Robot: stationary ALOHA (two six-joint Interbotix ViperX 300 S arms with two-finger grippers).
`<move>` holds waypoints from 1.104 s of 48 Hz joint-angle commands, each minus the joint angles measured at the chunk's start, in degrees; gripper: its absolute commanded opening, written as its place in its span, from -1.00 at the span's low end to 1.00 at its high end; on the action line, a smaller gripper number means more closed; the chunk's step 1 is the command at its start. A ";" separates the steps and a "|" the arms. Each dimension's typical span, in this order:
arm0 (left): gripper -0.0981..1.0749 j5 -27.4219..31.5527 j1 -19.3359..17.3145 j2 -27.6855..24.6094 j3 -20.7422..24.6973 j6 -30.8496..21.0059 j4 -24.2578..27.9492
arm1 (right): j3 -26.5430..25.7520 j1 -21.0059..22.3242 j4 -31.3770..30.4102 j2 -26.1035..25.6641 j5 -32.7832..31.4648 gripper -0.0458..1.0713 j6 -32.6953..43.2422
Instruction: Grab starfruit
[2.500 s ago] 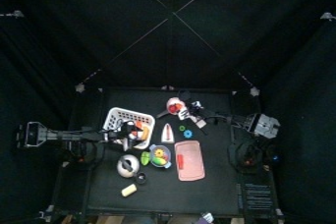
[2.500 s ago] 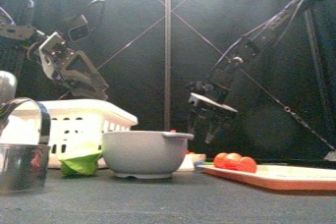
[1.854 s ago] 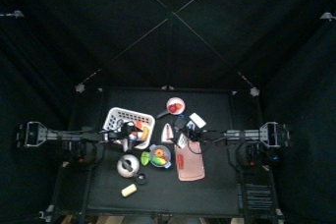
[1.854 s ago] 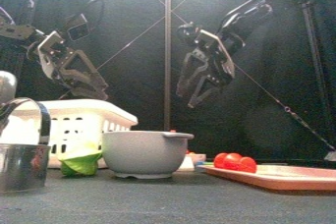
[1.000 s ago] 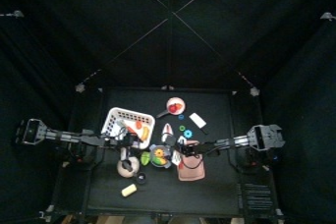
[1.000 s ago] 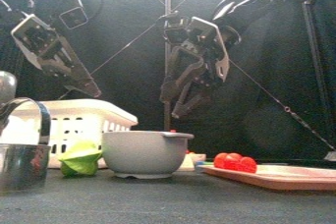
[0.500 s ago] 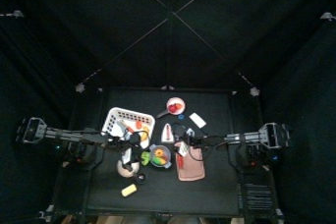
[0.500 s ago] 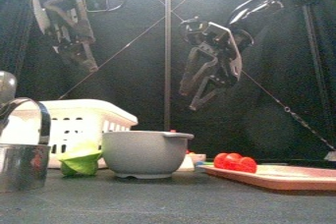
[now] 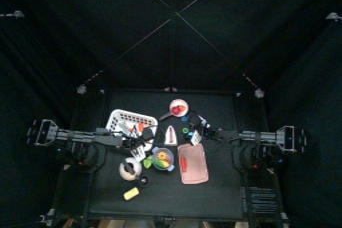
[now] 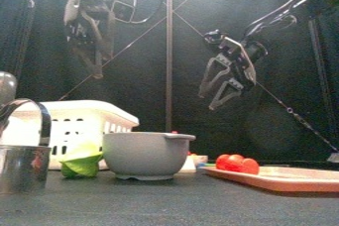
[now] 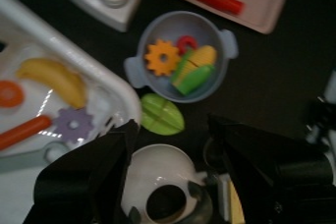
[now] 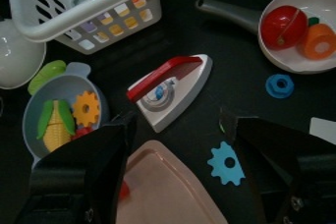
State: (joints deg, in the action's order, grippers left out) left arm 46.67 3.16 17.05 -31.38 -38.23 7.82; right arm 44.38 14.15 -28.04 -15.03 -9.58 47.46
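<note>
1. The starfruit [image 10: 79, 164] (the green ridged piece, as far as I can make out) lies on the table [image 9: 227, 197] toward its front edge and left of the middle. It is just beside the left side of the grey bowl [image 10: 146, 156], and no jaw touches it.
2. The left gripper [image 11: 171, 135] hangs high over the left half of the table with its jaws spread very wide and nothing between them. The left wrist view looks down past them at a white kettle [image 11: 157, 179], with the starfruit just beyond it.
3. The right gripper [image 12: 184, 130] hangs high near the table's middle, well above everything. Its jaws also stand wide apart and empty.
4. Inside the grey bowl lie an orange cog-shaped piece [image 11: 163, 57], a yellow-green piece [image 11: 195, 74] and a small red one.
5. A white basket [image 10: 79, 126] stands behind the starfruit toward the left edge. It holds a banana [image 11: 53, 76] among other toy foods.
6. A metal mug [image 10: 24, 161] stands at the front left corner.
7. A pink cutting board [image 10: 279, 177] lies right of the bowl with a red piece [image 10: 236, 163] on it.
8. A toy iron [image 12: 168, 88] lies behind the bowl near the table's middle. A blue cog [image 12: 227, 162] and a blue ring [image 12: 278, 85] lie near it, and a pan [image 12: 296, 22] holding red food sits toward the back edge.
</note>
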 commanded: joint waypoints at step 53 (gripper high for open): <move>0.85 6.50 16.79 -20.48 4.22 -42.45 18.81 | 2.99 -0.18 -5.80 -4.31 1.32 0.84 0.44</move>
State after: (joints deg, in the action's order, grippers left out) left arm 53.17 19.86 -3.43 -27.77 -80.68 25.66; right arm 47.81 13.97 -33.93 -18.19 -8.70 47.90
